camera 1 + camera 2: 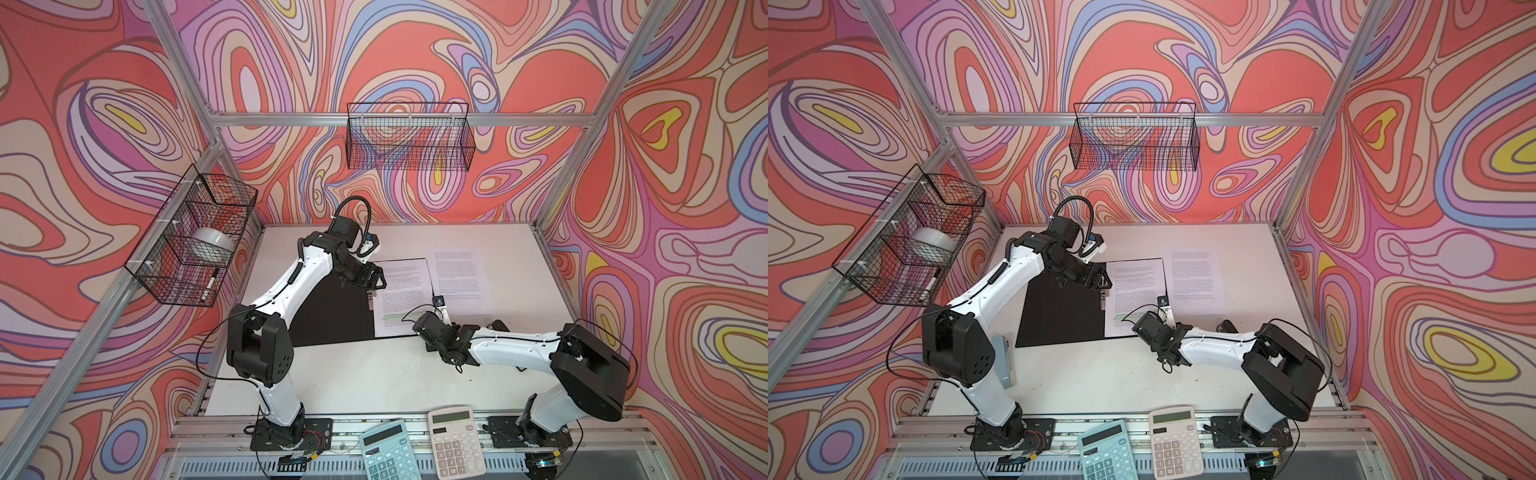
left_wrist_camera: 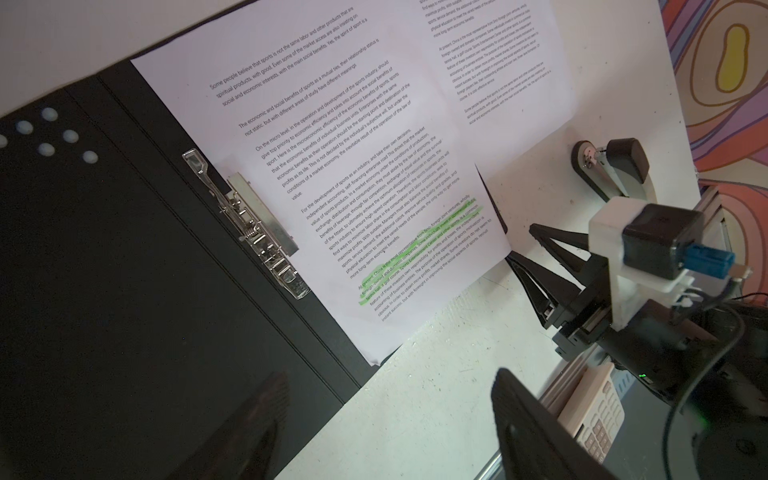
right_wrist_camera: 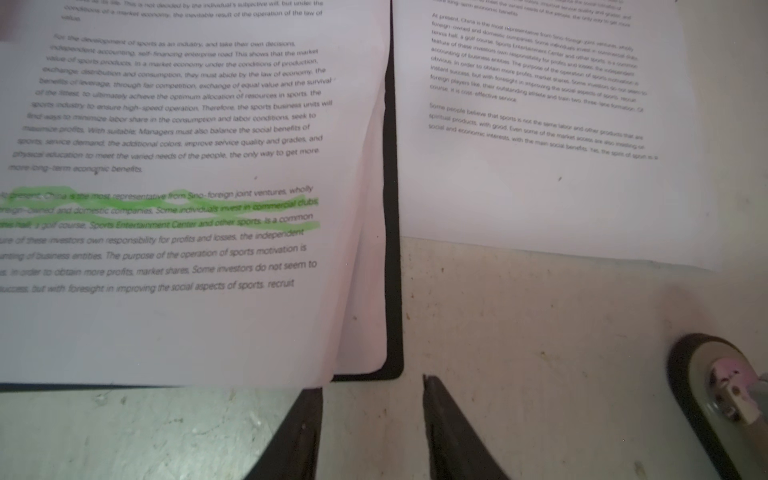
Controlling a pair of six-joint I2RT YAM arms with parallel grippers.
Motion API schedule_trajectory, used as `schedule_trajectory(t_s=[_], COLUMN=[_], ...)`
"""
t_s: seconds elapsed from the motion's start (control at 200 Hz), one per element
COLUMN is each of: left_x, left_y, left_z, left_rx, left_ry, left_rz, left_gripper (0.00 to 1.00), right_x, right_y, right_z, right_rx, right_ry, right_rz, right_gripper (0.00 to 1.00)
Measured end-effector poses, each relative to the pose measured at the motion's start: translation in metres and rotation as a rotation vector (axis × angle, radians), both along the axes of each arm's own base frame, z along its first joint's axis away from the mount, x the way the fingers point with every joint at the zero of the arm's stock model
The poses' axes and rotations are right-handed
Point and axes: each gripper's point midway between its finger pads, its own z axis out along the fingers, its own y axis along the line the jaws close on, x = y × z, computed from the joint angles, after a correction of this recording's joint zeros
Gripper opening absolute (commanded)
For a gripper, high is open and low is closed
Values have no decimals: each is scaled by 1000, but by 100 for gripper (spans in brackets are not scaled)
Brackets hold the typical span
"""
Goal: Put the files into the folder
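Closest to us, two calculators lay on the front rail, a blue calculator [image 1: 384, 453] and a white calculator [image 1: 455, 442].

A bit farther in, low over the white table [image 1: 353, 374], we saw the right claw [image 3: 372, 384]. Its two fingers stood partly apart and held nothing. Only bare table showed between them. The near right corner of the folder [image 1: 332, 316] lay just past its tips, at 12 o'clock.

The folder lay open and flat, with its black inside up. The green-marked sheet [image 1: 401, 299] lay on the folder's right half, at 11 o'clock from that claw. The loose sheet [image 1: 459, 276] lay flat on the table just beside the folder, at 1 o'clock from that claw.

Farther back, the left claw [image 1: 372, 278] hung over the folder's middle fold. Its fingers were spread wide with nothing in them. The metal clip [image 1: 370, 297] sat on the fold at 6 o'clock from it, very near. This claw did not touch the folder.

Farthest away, a wire basket [image 1: 409, 137] hung on the back wall.
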Motion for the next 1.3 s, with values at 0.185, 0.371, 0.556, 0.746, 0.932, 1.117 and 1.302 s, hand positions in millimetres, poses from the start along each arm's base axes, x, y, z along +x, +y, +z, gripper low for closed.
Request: schedule_trajectory(t_s=[0.185,0.371,0.556,0.746,0.932,1.117,1.302], left_x=[0,0,0,-1,-1,-5,-12], left_y=[0,-1,-1,0,2,6,10], left_z=[0,0,0,0,0,7,18], left_rx=[-3,-4,-3,2,17,29,37], left_ry=[1,0,0,0,-17,-38,-59], left_rz=[-1,-1,-2,-8,-26,-37,-38], left_gripper=[77,77,77,77,77,77,77], right_x=[3,0,-11,-18,-17,13,32], right_y=[-3,-7,-4,5,19,20,17], right_z=[4,0,-1,38,89,76,40], right_rx=[-64,-110,-139,-2,203,300,369], right_ry=[-20,-10,9,-30,-107,-18,111], right_rz=[11,27,62,97,137,96,61], right_gripper=[42,41,41,35,26,23,19])
